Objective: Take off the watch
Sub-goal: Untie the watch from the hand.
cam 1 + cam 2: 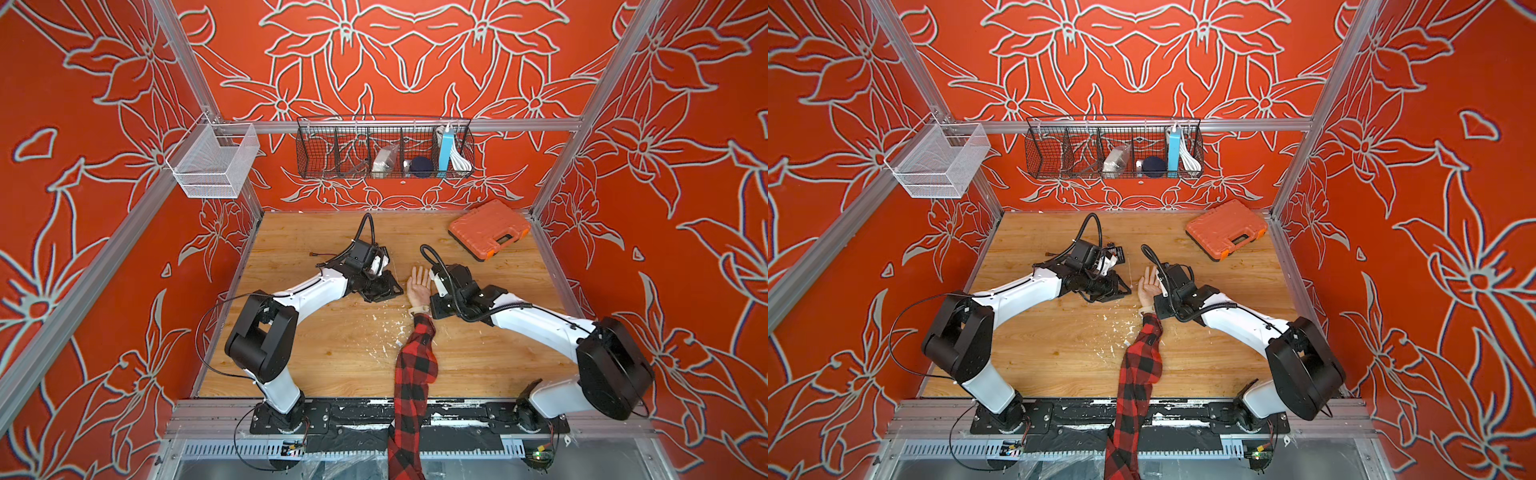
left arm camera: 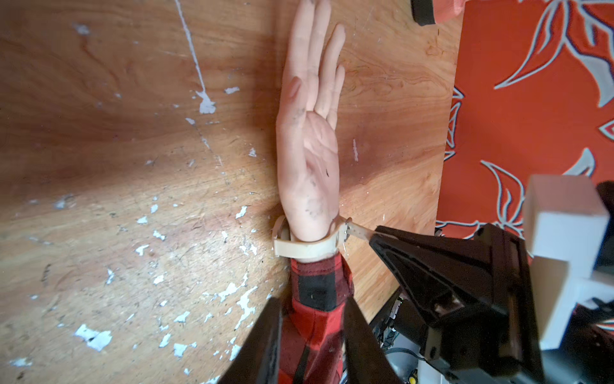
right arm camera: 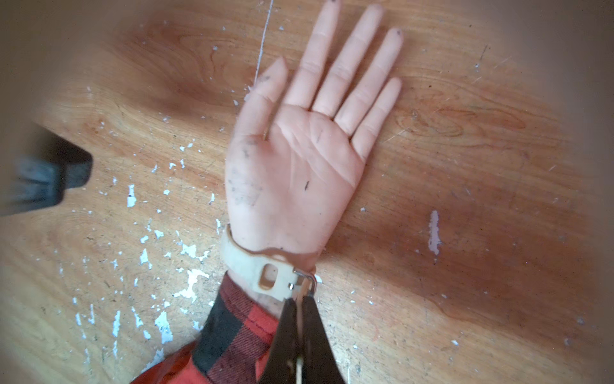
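Palm-up dummy hand (image 3: 292, 166) wears watch (image 3: 247, 262); right gripper (image 3: 300, 297) fingers pinch its strap end at buckle; left gripper (image 2: 312, 306) fingers slightly spread, empty, left of wrist.

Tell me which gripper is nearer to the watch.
Right. The right gripper is shut on the watch at its buckle, touching it. The left gripper stands open off the thumb side of the hand, apart from the watch.

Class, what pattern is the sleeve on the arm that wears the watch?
The sleeve is a red-and-black check, shown best in a top view.
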Motion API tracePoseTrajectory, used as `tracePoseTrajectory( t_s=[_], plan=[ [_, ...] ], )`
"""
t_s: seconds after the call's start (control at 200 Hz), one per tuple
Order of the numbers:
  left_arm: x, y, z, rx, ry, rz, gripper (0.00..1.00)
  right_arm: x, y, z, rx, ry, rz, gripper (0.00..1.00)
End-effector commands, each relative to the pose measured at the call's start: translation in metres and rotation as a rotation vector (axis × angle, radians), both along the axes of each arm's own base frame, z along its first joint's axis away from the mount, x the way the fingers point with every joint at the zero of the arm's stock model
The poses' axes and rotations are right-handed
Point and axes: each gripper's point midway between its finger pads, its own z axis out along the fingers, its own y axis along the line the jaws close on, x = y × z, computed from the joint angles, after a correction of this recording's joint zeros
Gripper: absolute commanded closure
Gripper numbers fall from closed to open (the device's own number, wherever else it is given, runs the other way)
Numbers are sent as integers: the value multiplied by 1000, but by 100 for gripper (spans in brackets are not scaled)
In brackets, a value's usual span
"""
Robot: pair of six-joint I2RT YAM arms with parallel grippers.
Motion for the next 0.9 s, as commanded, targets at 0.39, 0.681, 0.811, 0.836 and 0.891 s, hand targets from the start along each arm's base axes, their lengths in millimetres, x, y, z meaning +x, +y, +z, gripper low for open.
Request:
tracePoseTrajectory(
  t_s=[0.39,0.681,0.811,0.836,0.891],
  plan=[
    [-9,-26,56,-44,-741,-418,46,12,10,52,188,-88,76,100],
    [-30,-46,51,-108,-1044,-799,46,19,7,59,236,-89,111,100],
    [-27,-57,41,-171,-1072,-874,46,19,9,60,260,-91,137,100],
    [-27,-60,39,-186,-1077,-880,46,19,9,60,266,-91,143,100],
    [-24,-66,35,-204,-1092,-886,46,19,10,60,275,-89,153,100]
  ],
)
